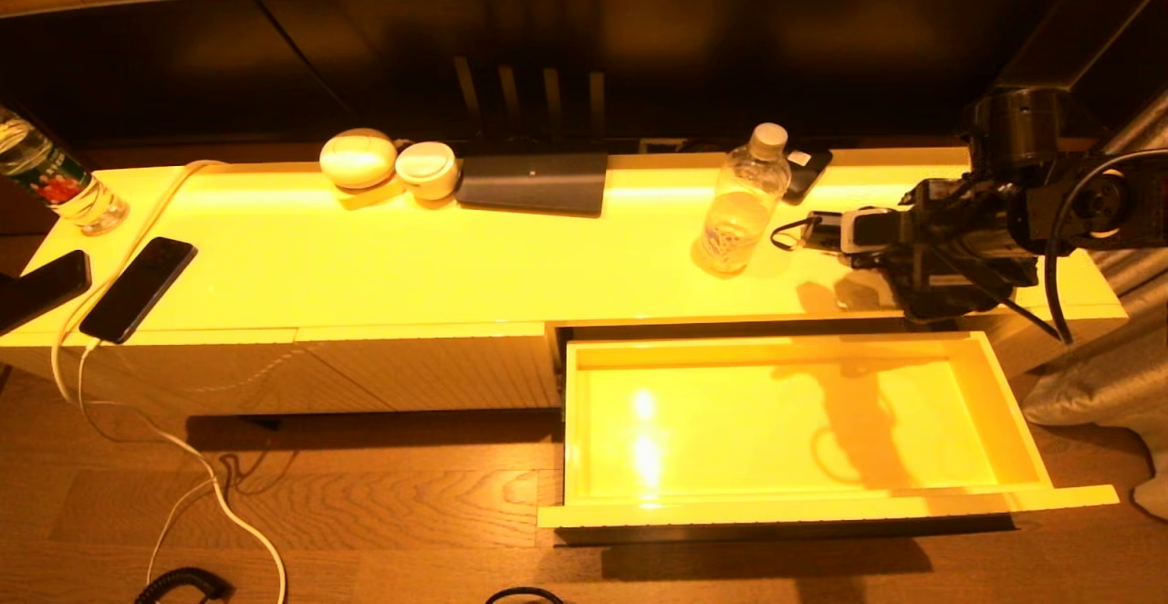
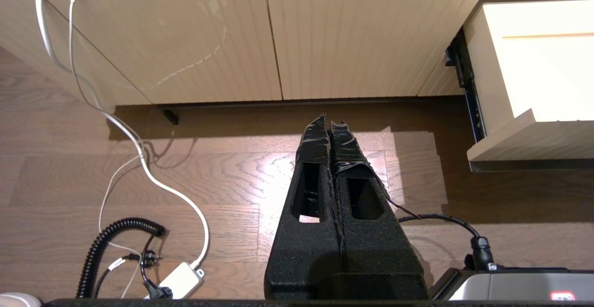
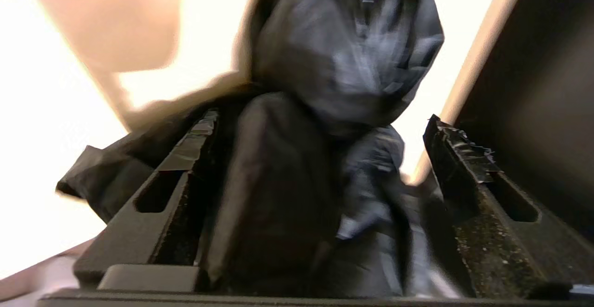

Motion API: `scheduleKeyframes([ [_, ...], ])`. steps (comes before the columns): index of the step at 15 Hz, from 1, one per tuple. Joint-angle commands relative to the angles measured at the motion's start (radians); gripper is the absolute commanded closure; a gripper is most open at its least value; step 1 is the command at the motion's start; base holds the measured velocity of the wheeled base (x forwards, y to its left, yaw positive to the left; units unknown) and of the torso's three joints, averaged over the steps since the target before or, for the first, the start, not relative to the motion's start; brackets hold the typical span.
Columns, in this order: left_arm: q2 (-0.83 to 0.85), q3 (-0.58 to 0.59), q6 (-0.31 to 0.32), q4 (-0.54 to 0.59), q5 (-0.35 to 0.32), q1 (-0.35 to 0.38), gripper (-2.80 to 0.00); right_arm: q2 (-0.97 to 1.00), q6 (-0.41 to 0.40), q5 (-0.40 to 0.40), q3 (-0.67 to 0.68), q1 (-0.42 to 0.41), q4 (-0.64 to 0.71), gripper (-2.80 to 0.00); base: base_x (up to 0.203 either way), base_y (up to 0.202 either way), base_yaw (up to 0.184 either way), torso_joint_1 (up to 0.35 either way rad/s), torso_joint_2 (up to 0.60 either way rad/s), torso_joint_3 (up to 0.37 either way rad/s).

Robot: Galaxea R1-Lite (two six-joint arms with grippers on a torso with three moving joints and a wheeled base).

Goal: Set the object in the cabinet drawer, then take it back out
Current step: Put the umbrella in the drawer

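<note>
The cabinet drawer [image 1: 1006, 421] is pulled fully out at the right, and its glossy cream-yellow inside holds nothing. Its ribbed front [image 2: 529, 135] also shows in the left wrist view. A black soft pouch-like object [image 1: 818, 230] with a strap loop lies on the cabinet top above the drawer. My right gripper [image 1: 849, 241] is down at it. In the right wrist view the gripper [image 3: 320, 121] is open, and the black object [image 3: 343, 56] fills most of the space between its fingers, with a gap at one finger [image 3: 457, 158]. My left gripper [image 2: 328, 122] hangs shut and empty over the floor.
A clear water bottle [image 1: 741, 207] stands just left of the right gripper, with a dark phone [image 1: 808, 171] behind it. Farther left are a dark flat pad [image 1: 534, 182], two white round items [image 1: 358, 159], a charging phone [image 1: 139, 287] and another bottle [image 1: 55, 186]. Cables [image 2: 139, 158] lie on the floor.
</note>
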Motion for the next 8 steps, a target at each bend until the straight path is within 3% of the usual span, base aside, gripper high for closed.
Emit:
scheduleKeyframes([
  [1,0.0,0.002,0.0,0.0,0.001,0.0,0.0,0.047,0.045,-0.001,-0.075,0.0,0.07,-2.8,0.0,0.0,0.0,0.0,0.0,0.0],
  [5,0.0,0.002,0.0,0.0,0.001,0.0,0.0,0.111,0.132,-0.001,-0.236,0.0,0.169,-2.8,0.0,0.0,0.0,0.0,0.0,0.0],
  [8,0.0,0.003,0.0,0.0,-0.001,0.0,0.0,0.144,0.142,0.001,-0.299,-0.013,0.17,-2.8,0.0,0.0,0.0,0.0,0.0,0.0],
])
